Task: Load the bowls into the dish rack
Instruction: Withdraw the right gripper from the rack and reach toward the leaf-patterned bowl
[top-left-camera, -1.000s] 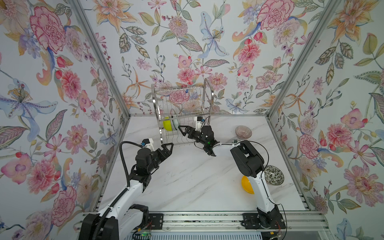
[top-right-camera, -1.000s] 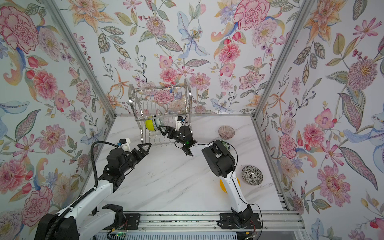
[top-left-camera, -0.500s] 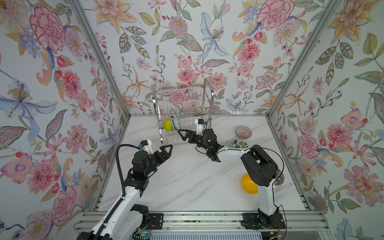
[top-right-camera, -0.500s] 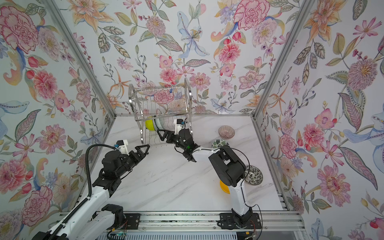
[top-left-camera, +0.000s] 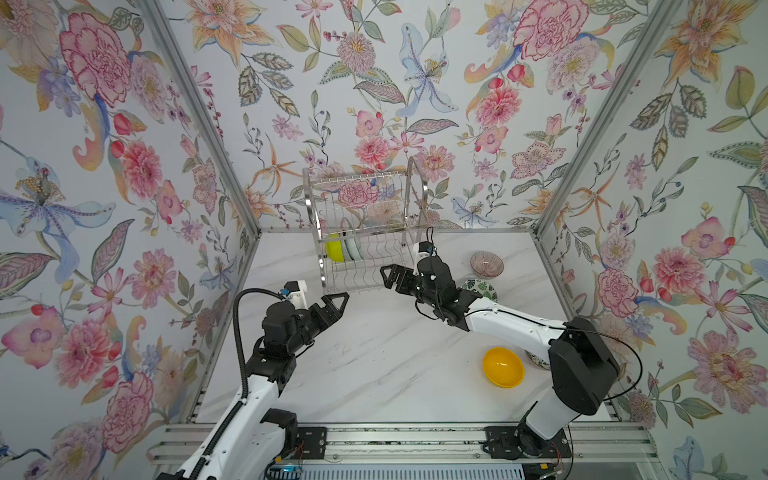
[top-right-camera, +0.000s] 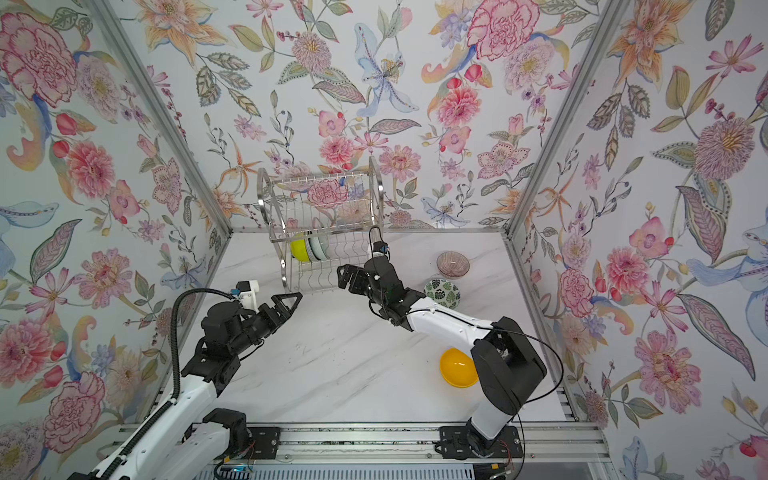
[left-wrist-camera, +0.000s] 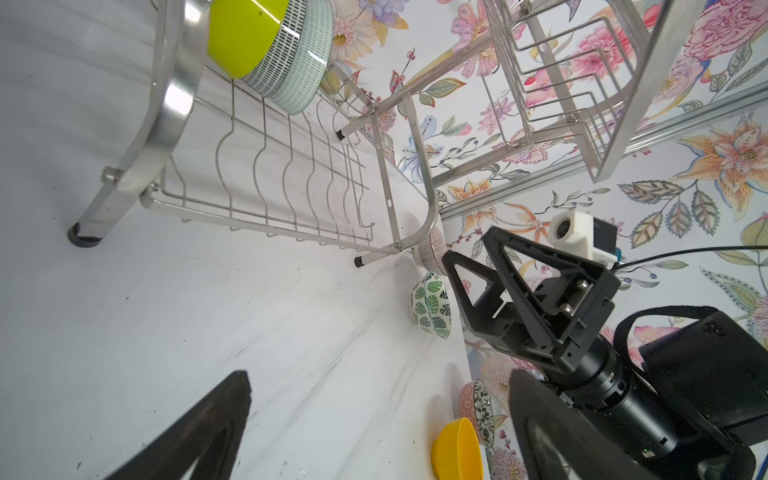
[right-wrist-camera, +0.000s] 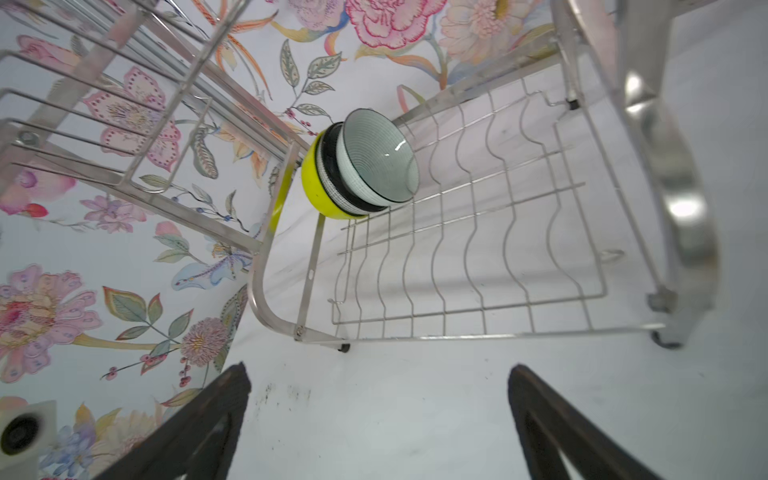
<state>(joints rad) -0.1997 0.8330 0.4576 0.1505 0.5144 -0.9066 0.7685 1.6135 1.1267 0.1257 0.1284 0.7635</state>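
Note:
The dish rack (top-left-camera: 419, 195) (top-right-camera: 376, 187) stands at the back of the table. At the left end of its lower tier, a lime green bowl (top-left-camera: 333, 248) (right-wrist-camera: 320, 195), a dark bowl and a pale glassy green bowl (right-wrist-camera: 382, 162) are nested on edge. On the table to the right lie a pinkish ribbed bowl (top-left-camera: 486, 264), a leaf-patterned bowl (top-left-camera: 482, 289), an orange-yellow bowl (top-left-camera: 503, 367) and a black-and-white floral bowl (top-left-camera: 536, 360), which is half hidden by my right arm. My right gripper (top-left-camera: 384, 276) (right-wrist-camera: 378, 374) is open and empty at the rack's front right. My left gripper (top-left-camera: 336, 297) (left-wrist-camera: 380, 399) is open and empty at the rack's front left foot.
Floral walls close in the marble table (top-left-camera: 374, 365) on three sides. The rack's empty upper tier (top-left-camera: 365, 187) overhangs the lower one. My right arm's elbow (top-left-camera: 577, 365) hangs over the table's right near corner, beside the orange-yellow bowl.
My right arm's elbow has swung down and to the right, and its gripper has drawn slightly back from the rack. The left gripper has barely moved. Both stayed open.

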